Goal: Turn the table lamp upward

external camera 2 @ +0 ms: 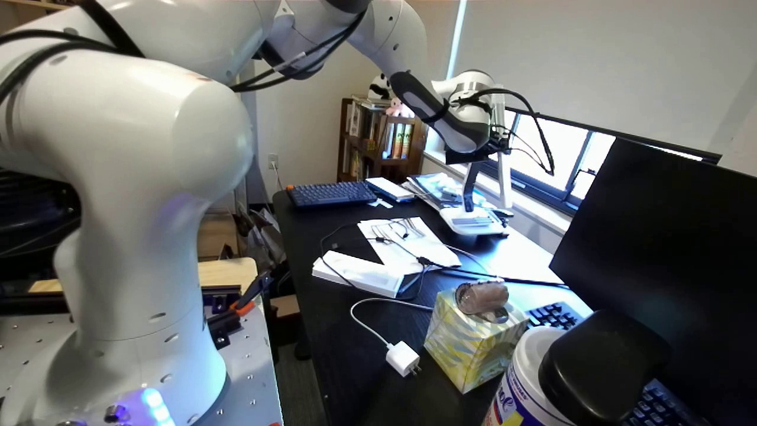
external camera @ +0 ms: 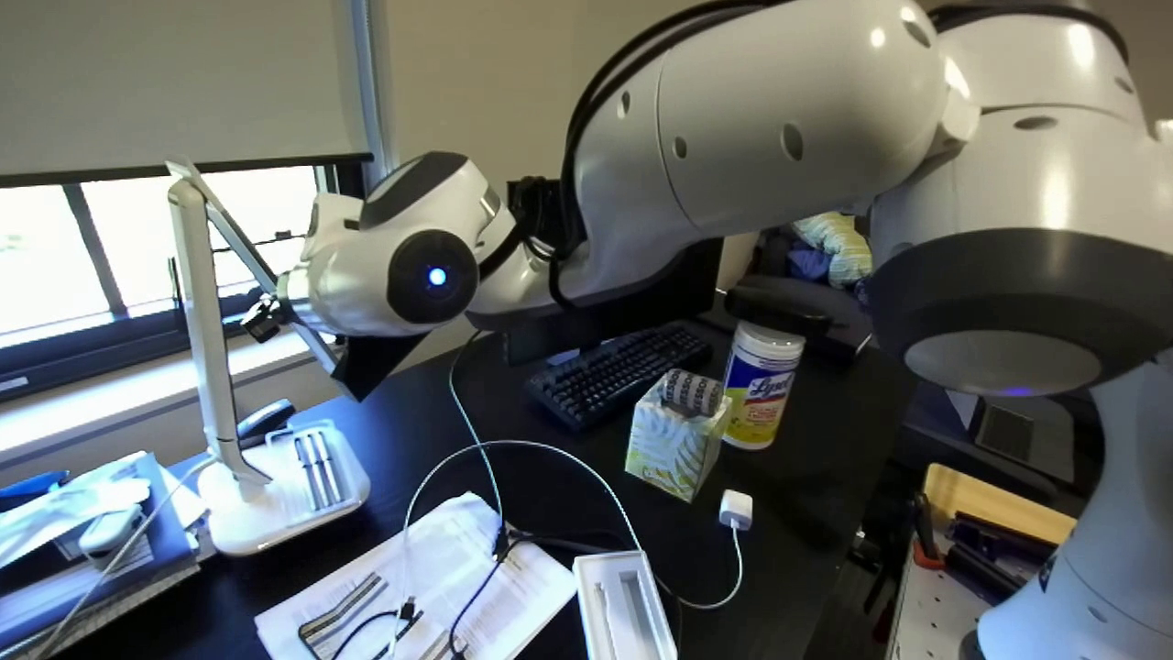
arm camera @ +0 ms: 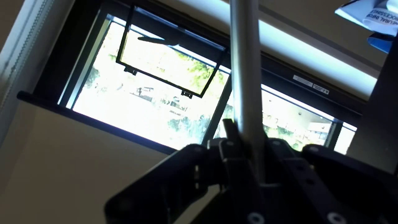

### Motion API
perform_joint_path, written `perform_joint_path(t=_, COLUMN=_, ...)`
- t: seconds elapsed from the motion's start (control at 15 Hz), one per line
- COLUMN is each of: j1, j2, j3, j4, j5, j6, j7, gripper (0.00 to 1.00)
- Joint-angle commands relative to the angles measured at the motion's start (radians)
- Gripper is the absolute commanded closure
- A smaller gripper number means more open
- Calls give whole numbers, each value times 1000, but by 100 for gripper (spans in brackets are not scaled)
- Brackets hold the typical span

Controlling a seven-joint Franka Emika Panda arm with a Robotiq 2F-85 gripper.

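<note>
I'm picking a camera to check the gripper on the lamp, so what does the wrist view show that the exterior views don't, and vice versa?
Only the wrist view shows the gripper close up, with the bar of the table lamp between its fingers, and readable print on a white item at the top right.

Only the exterior views, both of them, show the lamp's base, tissue box, Lysol canister and white charger.

Shared are the window and part of the table lamp; from outside, the grip is hard to make out.
</note>
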Motion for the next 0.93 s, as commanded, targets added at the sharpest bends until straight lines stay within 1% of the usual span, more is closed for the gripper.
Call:
perform_joint_path(t=0.0, j1=83, j2=-30, j3=-109, j4=-55, j5=-62, j6=-17, j7=75, gripper=96)
perform_joint_path(t=0.13, j1=103, j2=-36, j3=-134, j4=-105, j5=-49, j6=-13, j7=84, gripper=96)
perform_joint_path(t=0.27, j1=110, j2=-42, j3=-144, j4=-155, j5=-34, j6=-2, j7=92, gripper=96)
perform_joint_path(t=0.33, j1=111, j2=-46, j3=-144, j4=-176, j5=-28, j6=3, j7=93, gripper=96)
perform_joint_path(t=0.4, j1=115, j2=-74, j3=-122, j4=-206, j5=-7, j6=-15, j7=54, gripper=96)
perform_joint_path(t=0.47, j1=118, j2=-74, j3=-123, j4=-216, j5=-5, j6=-17, j7=54, gripper=96)
perform_joint_path(t=0.53, j1=133, j2=-51, j3=-155, j4=-208, j5=-28, j6=-21, j7=84, gripper=96)
perform_joint_path(t=0.6, j1=137, j2=-56, j3=-155, j4=-224, j5=-33, j6=-16, j7=63, gripper=96)
perform_joint_path(t=0.87, j1=174, j2=-19, j3=-219, j4=-224, j5=-78, j6=-13, j7=82, gripper=96)
